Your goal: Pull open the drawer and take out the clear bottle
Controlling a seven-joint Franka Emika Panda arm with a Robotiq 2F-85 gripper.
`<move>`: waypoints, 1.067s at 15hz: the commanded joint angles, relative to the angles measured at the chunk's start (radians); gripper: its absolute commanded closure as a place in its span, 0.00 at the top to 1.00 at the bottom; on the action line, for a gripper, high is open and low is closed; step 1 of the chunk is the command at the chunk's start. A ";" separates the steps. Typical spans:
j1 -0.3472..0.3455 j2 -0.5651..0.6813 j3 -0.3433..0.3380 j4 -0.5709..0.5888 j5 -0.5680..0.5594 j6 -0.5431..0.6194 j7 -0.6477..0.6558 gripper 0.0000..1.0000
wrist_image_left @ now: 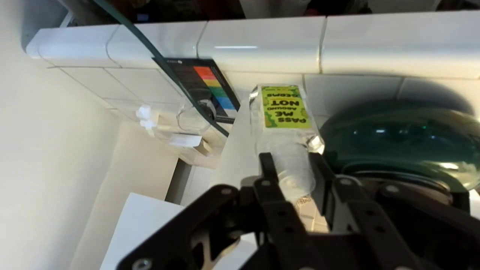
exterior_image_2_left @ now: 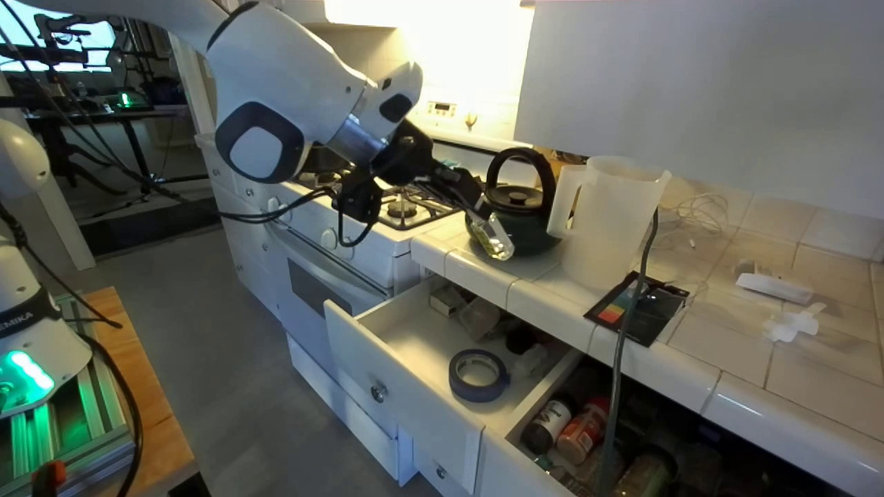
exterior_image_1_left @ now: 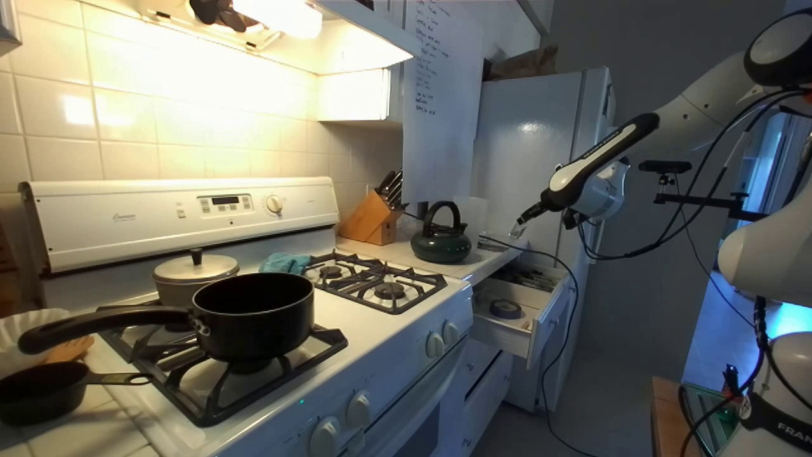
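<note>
The white drawer (exterior_image_2_left: 407, 390) is pulled open below the counter; it also shows in an exterior view (exterior_image_1_left: 549, 324). A roll of blue tape (exterior_image_2_left: 458, 384) and several small items lie in it. My gripper (wrist_image_left: 291, 161) is shut on the cap end of the clear bottle (wrist_image_left: 287, 108), which has a green and yellow label. The bottle hangs tilted, base downward, above the counter beside the kettle, outside the drawer; it shows in both exterior views (exterior_image_2_left: 496, 241) (exterior_image_1_left: 517, 230).
A dark green kettle (exterior_image_2_left: 528, 238) and a translucent pitcher (exterior_image_2_left: 611, 221) stand on the tiled counter (exterior_image_2_left: 725, 352). A cable (exterior_image_2_left: 625, 338) hangs over the counter's edge. Another open drawer (exterior_image_2_left: 514, 473) holds several bottles. A black pot (exterior_image_1_left: 257, 324) stands on the stove.
</note>
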 commanded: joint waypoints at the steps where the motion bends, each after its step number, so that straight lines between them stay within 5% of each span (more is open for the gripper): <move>1: -0.113 0.031 0.129 0.091 -0.005 -0.138 0.020 0.07; 7: -0.067 0.058 0.156 0.295 0.002 -0.486 0.031 0.07; 9: -0.085 0.035 0.161 0.261 0.006 -0.450 0.027 0.07; 10: -0.078 0.035 0.161 0.271 0.006 -0.460 0.027 0.26; 15: -0.080 0.036 0.158 0.267 0.006 -0.459 0.027 0.26; 16: -0.080 0.036 0.158 0.267 0.006 -0.459 0.027 0.07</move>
